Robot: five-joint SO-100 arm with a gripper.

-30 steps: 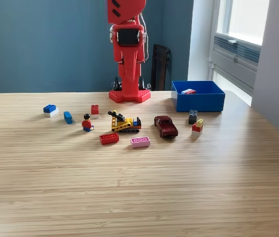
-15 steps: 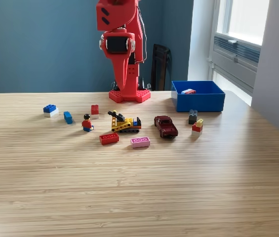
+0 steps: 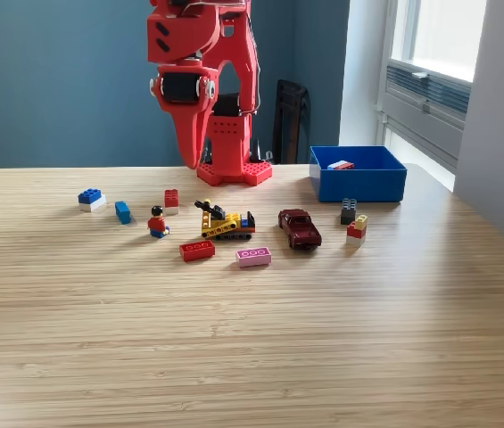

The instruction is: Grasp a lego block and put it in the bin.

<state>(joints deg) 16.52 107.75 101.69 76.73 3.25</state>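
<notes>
Several lego pieces lie across the wooden table: a blue-on-white block, a blue block, a red block, a flat red brick, a pink brick, a black block and a yellow-and-red stack. The blue bin stands at the exterior view's back right with a red-and-white piece inside. My red gripper points down at the back, above and behind the red block. Its jaws look closed together and hold nothing.
A minifigure, a yellow-and-black tracked vehicle and a dark red toy car sit among the bricks. The arm's red base is at the table's back. A dark chair stands behind it.
The arm has swung toward the exterior view's left. The gripper tip moved from over the base to a spot left of it and tilted. No piece on the table moved.
</notes>
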